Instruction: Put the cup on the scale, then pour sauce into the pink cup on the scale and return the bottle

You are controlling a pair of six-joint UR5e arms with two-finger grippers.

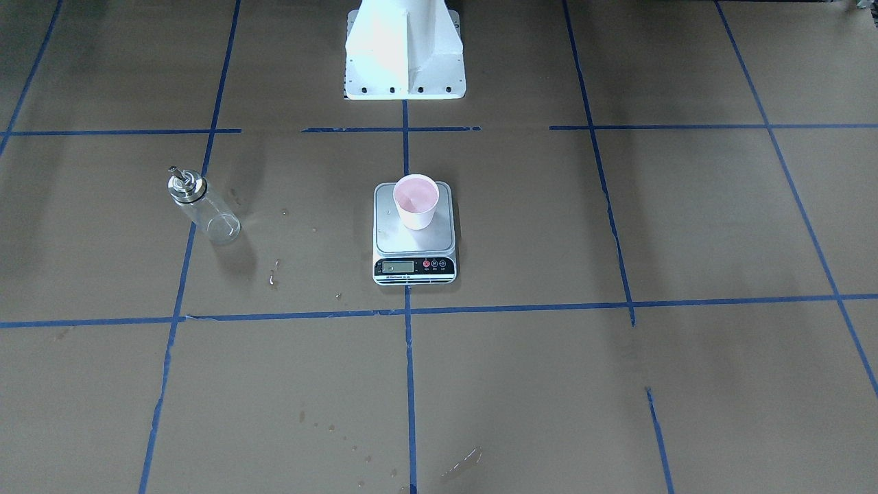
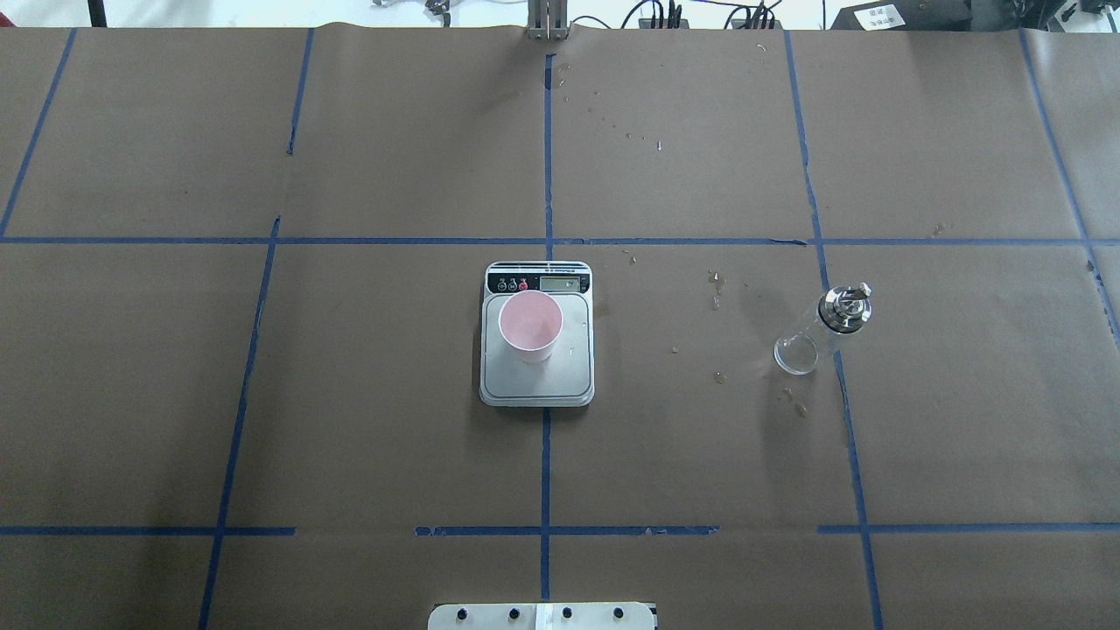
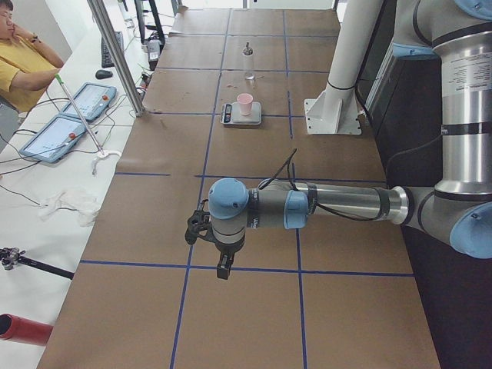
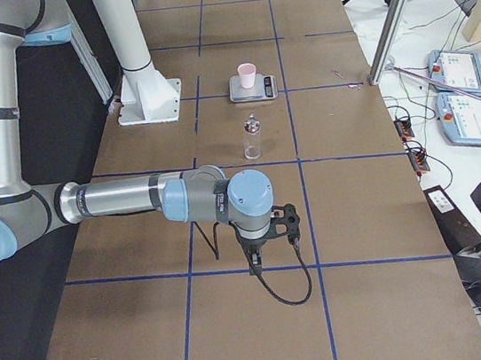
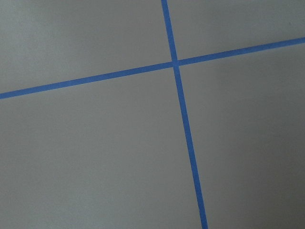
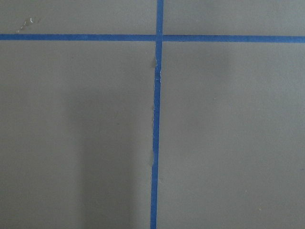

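The pink cup (image 1: 416, 199) stands upright on the steel scale (image 1: 391, 237) at the table's middle, toward the display end; both also show in the overhead view, cup (image 2: 529, 324) on scale (image 2: 560, 376). The clear glass bottle (image 2: 818, 337) with its metal cap stands upright on the brown paper on my right side, apart from the scale; it also shows in the front-facing view (image 1: 206, 206). I cannot make out any sauce in it. My left gripper (image 3: 221, 269) and right gripper (image 4: 255, 267) hang over bare paper far from these objects. I cannot tell whether they are open or shut.
The white robot pedestal (image 1: 405, 62) stands behind the scale. Wet droplets (image 2: 716, 289) dot the paper between scale and bottle. Blue tape lines grid the table. An operator (image 3: 19, 61) sits beside tablets off the table's far side.
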